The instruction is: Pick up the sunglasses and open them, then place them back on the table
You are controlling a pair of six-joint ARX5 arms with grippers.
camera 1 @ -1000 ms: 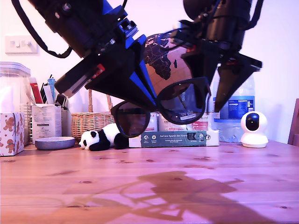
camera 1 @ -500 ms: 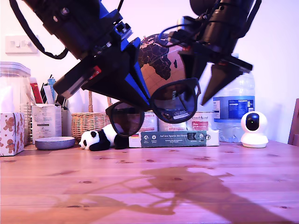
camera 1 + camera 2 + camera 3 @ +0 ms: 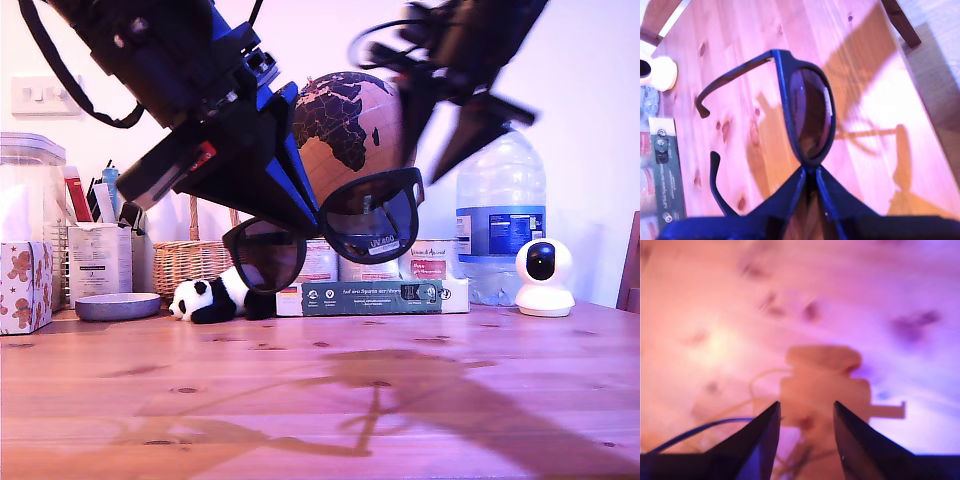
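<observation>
The table (image 3: 320,400) is seen bare across its front, with arm shadows on it. The sunglasses (image 3: 330,235) are held in the air above the table's middle, both temples unfolded, pinched at the bridge by my first gripper (image 3: 810,172), whose fingers are clamped tight on the frame. My second gripper (image 3: 805,415) is raised clear of the sunglasses, fingers parted with nothing between them, blurred.

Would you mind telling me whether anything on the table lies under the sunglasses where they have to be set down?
Nothing visible does. My first gripper holds the sunglasses over bare table; the panda toy and book lie further back.
</observation>
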